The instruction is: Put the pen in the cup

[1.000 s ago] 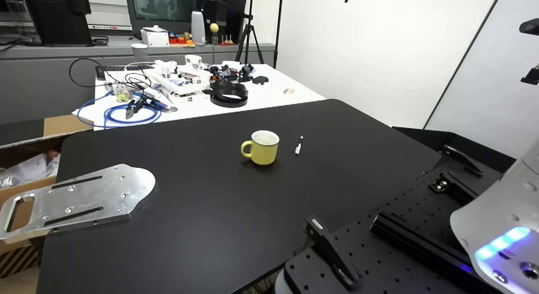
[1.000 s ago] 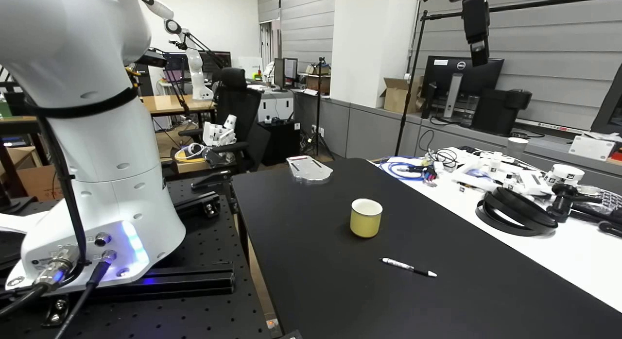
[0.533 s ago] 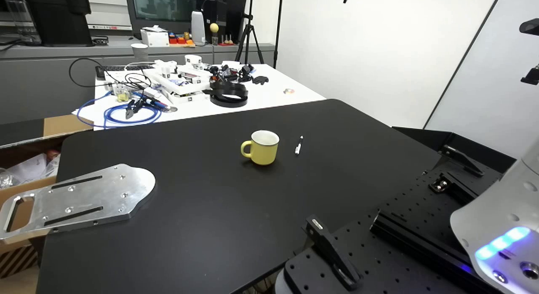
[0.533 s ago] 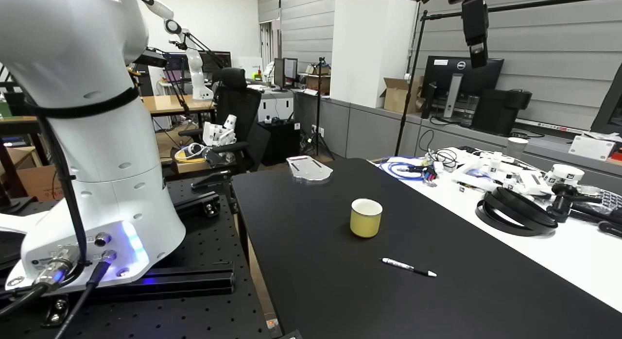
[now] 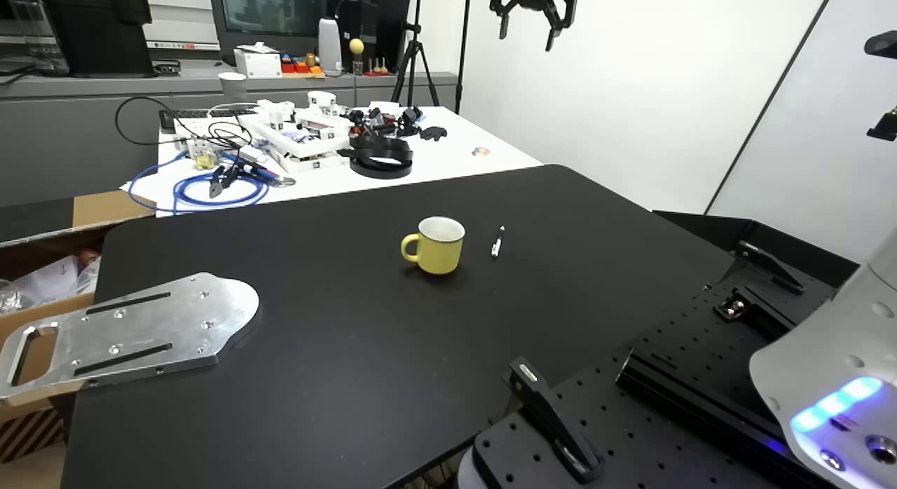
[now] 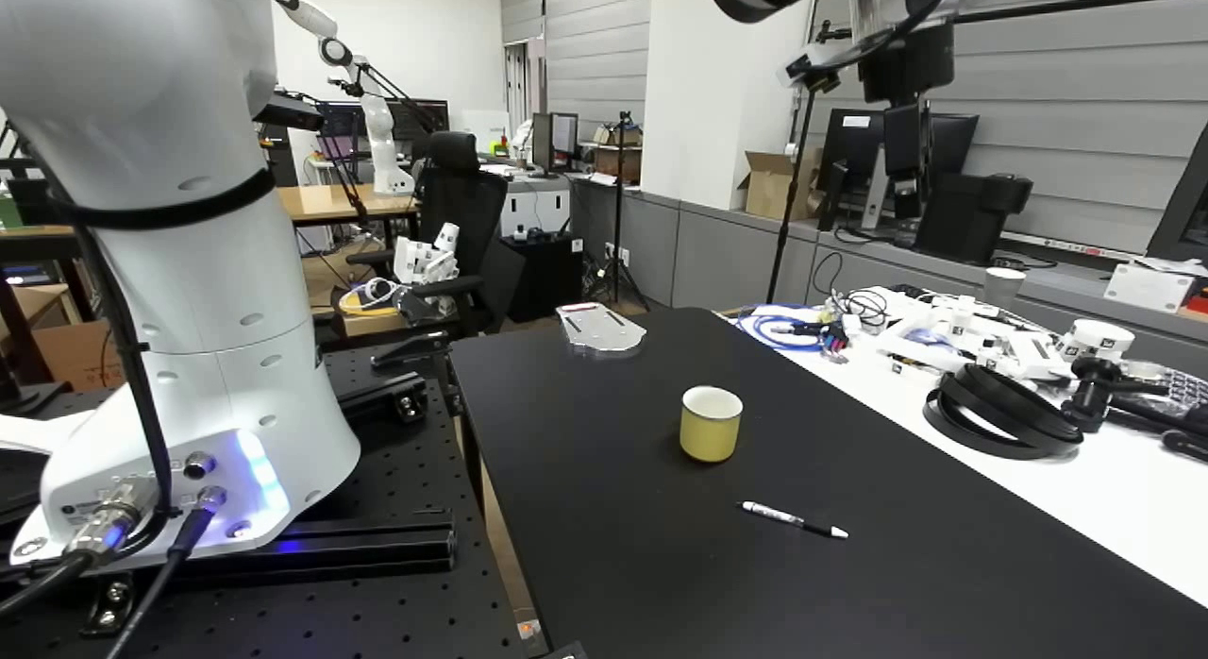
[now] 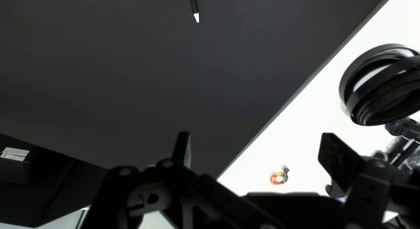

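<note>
Closest in an exterior view is a black board (image 5: 631, 440) full of little holes, with the white robot arm (image 5: 834, 356) standing on it. Next comes the big black table (image 5: 364, 377), and its near edge runs beside the board. At the left edge lies a silver metal plate (image 5: 175, 314), and one end of it sticks out past that edge. Smooth black top stretches from the plate to the yellow mug (image 5: 440, 253), which stands upright, well away from every edge. Near the mug, a thin black and white pen (image 5: 497, 242) lies flat on the table. Dark table top shows all around it. High over the table hangs the end effector (image 5: 526, 43). Its two fingers (image 7: 338, 156) are spread wide apart, with just air between them, so it holds nothing and touches nothing. The wrist view shows one end of the pen near its top, well away from the fingers. Past the far edge is a white table (image 5: 448, 160) with black bands (image 5: 380, 171) and a loop of blue cable (image 5: 224, 204). Farthest back are a long gray ledge (image 5: 193, 85) and a big dark screen (image 5: 280, 12).
</note>
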Robot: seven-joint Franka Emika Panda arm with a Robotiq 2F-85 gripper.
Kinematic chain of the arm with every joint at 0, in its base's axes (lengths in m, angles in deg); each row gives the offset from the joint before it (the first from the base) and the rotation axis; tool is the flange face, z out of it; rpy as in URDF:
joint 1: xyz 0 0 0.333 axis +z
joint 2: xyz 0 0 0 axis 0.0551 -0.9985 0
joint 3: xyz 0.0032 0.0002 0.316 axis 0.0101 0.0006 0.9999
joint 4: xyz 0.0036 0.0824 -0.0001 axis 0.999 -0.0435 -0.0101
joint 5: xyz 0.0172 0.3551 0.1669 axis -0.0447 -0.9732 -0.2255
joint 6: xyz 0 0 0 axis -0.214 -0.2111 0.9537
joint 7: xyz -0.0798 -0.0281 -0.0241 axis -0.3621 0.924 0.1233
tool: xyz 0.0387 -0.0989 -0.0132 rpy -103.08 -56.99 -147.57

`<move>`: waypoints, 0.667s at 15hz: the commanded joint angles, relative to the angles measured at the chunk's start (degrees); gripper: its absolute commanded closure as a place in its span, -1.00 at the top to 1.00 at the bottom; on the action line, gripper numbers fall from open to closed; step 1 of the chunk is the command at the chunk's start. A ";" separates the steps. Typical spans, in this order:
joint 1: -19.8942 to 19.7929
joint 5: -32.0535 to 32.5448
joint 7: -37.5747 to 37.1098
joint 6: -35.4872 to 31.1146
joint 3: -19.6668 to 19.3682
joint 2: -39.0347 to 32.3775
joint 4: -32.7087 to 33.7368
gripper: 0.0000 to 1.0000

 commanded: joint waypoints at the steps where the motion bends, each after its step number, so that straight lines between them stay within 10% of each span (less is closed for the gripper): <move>1: 1.91 -0.42 -1.18 -2.40 -3.36 -6.57 1.84 1.00; 10: 5.23 -7.45 3.70 -10.29 -5.73 -18.42 0.77 1.00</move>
